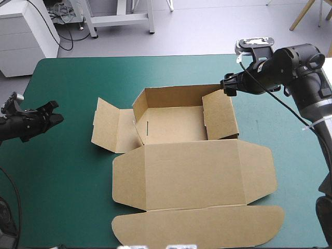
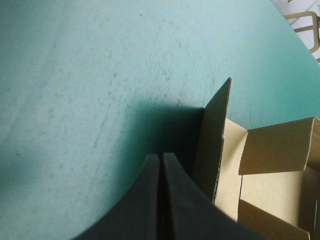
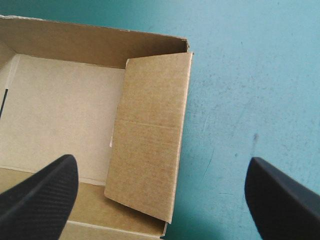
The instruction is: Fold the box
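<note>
The brown box (image 1: pixel 192 171) lies mid-table with its lid flat toward the near edge. Its back wall (image 1: pixel 171 96) stands raised, and the right side wall (image 1: pixel 220 116) is folded inward over the tray floor. The left side flap (image 1: pixel 106 124) is spread outward, slightly lifted. My right gripper (image 1: pixel 228 85) hovers open above the box's far right corner; in the right wrist view the gripper (image 3: pixel 161 162) straddles the folded right wall (image 3: pixel 147 145). My left gripper (image 1: pixel 52 111) is shut near the table's left edge, apart from the box. In the left wrist view the gripper (image 2: pixel 161 157) points at the left flap (image 2: pixel 215 145).
A strip of teal-green cover (image 1: pixel 72 155) separates my left gripper from the box's left flap. The lid's front flap (image 1: pixel 197 225) reaches almost to the table's near edge. More cover (image 1: pixel 280 129) shows to the right of the box, under my right arm.
</note>
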Available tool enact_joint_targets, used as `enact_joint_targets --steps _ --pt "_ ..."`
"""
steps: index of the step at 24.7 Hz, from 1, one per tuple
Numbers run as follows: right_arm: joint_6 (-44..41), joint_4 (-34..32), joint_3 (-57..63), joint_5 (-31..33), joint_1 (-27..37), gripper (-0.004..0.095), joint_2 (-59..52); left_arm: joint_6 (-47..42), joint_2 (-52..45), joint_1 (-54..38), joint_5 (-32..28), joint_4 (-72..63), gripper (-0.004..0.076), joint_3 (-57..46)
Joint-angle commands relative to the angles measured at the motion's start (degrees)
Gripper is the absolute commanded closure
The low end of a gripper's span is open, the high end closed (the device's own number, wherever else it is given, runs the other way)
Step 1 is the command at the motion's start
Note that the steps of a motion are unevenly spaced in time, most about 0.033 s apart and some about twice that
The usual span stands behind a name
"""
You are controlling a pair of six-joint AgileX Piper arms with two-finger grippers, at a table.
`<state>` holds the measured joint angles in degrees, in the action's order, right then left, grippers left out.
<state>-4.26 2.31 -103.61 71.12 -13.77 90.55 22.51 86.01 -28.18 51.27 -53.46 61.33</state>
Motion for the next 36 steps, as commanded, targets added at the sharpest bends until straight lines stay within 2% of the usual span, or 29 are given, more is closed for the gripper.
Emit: enact_joint_targets --steps 1,10,19,26,29,31,33,34,36 --pt "-1.13 -2.31 0.16 -2.15 0.19 0.0075 -0.26 -0.41 -2.30 -0.11 -0.28 -3.27 0.0734 1.34" --pt "-1.84 -0.85 0.78 -2.15 0.19 0.0076 13.82 2.05 -2.30 -0.11 -1.07 -2.31 0.0734 1.34" --pt "-1.84 -0.02 0.78 -2.15 -0.28 0.0076 17.95 2.54 -2.30 -0.11 -1.10 -2.31 0.0734 1.34" --pt "-1.84 0.27 0.78 -2.15 -1.18 0.0176 19.58 3.29 -2.30 -0.11 -1.10 -2.31 0.0734 1.34" --pt "-1.84 0.17 0.78 -2.15 -1.18 0.0277 19.58 3.29 -2.30 -0.11 -1.10 -2.42 0.0734 1.34" --pt "-1.84 -0.20 0.78 -2.07 -1.18 0.0425 19.58 3.29 -2.20 -0.11 -1.10 -2.42 0.0734 1.34" --pt "-0.52 -0.32 0.78 -2.07 -1.31 0.0818 19.58 3.29 -2.19 -0.11 -1.10 -2.56 0.0734 1.34" --pt "0.06 -0.32 0.78 -2.07 -1.31 0.0908 19.47 3.29 -2.19 -0.11 -1.10 -2.56 0.0734 1.34" --pt "0.97 -0.32 0.78 -2.07 -1.42 0.0908 19.04 3.29 -2.19 -0.11 -1.10 -2.56 0.0734 1.34"
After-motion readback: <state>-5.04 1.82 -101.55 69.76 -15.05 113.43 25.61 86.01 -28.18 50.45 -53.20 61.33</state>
